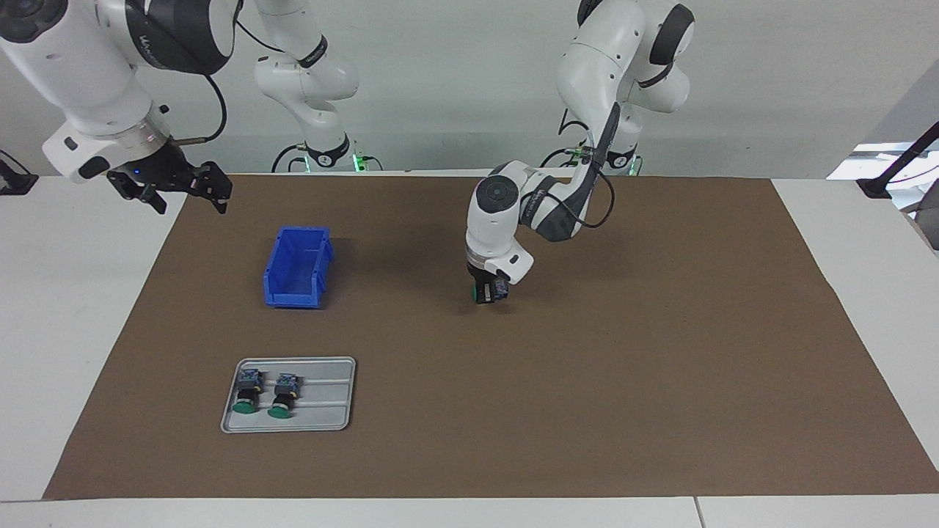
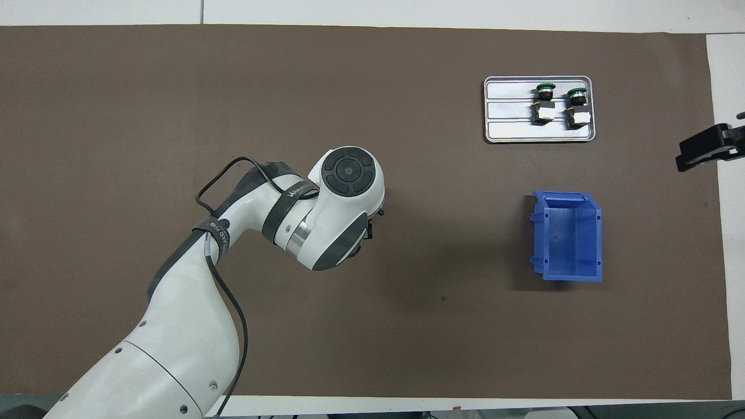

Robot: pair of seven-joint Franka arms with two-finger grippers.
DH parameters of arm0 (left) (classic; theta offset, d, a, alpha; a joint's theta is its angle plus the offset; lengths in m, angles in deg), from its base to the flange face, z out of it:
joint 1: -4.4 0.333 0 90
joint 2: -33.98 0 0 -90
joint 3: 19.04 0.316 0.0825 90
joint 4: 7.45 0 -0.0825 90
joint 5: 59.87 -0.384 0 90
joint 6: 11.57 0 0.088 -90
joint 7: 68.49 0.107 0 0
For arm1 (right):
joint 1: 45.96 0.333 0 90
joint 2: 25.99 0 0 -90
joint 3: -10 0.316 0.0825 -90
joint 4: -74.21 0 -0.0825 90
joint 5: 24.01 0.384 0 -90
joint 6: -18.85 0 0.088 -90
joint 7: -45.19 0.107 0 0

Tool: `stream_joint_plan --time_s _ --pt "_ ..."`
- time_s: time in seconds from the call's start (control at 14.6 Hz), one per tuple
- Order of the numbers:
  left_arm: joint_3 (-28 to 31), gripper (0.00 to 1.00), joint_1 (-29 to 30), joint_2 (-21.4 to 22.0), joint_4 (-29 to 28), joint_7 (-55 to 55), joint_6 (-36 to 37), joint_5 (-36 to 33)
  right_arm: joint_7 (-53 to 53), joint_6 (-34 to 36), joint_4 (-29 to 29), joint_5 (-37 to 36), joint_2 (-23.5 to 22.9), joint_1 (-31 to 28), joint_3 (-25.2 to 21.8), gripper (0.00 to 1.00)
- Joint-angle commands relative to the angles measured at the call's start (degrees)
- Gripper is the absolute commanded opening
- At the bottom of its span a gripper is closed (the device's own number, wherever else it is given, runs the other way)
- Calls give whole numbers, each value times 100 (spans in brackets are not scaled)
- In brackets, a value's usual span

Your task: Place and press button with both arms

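The counter (image 1: 660, 411) carries a brown mat (image 1: 513, 440), with the left arm (image 1: 587, 81) reaching down over its middle. The right arm (image 1: 81, 81) waits above its own end of the counter.

A blue bin (image 1: 297, 268) sits open-topped on the mat toward the right arm's end. A grey tray (image 1: 323, 400) lies farther from the robots than the bin and holds two spare buttons (image 1: 265, 392) side by side, green caps pointing away from the robots.

The left hand (image 1: 490, 290) points straight down, low over the mat, and is closing on the button (image 1: 488, 293). The button lies on its side between the fingers: its long axis is roughly level, with the green cap toward the right arm's end and the blue-grey block at the other. Whether it rests on the mat or hangs just clear cannot be told.

The right hand (image 1: 183, 187) is spread wide and holds nothing.

Risks, as judged from this position:
- A grip across the round collar may let the button roll or twist, leaving the cap off-axis.
- Set down on its side, the cap would not face up for pressing.
- The wrist hides the button from overhead, so misalignment could go unnoticed.
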Motion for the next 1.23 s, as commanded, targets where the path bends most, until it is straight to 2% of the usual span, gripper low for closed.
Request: stream_joint_plan --time_s 0.0,0.07,0.27,0.55,0.68,1.16 --pt "70 7 -18 66 24 -16 -30 59 -63 11 138 91 121 -58 30 100" --pt "70 4 9 92 33 2 13 59 -63 11 129 91 130 -58 30 100" --pt "123 3 140 320 24 46 75 59 -63 11 138 91 121 -58 30 100" --pt "88 2 562 1066 -291 239 145 76 -63 11 138 91 130 -58 30 100" --pt "88 2 668 1234 -389 536 128 198 -63 11 138 91 121 -49 30 100" --pt "105 2 1310 1586 -705 2846 84 2701 -63 11 138 91 121 -58 30 100"
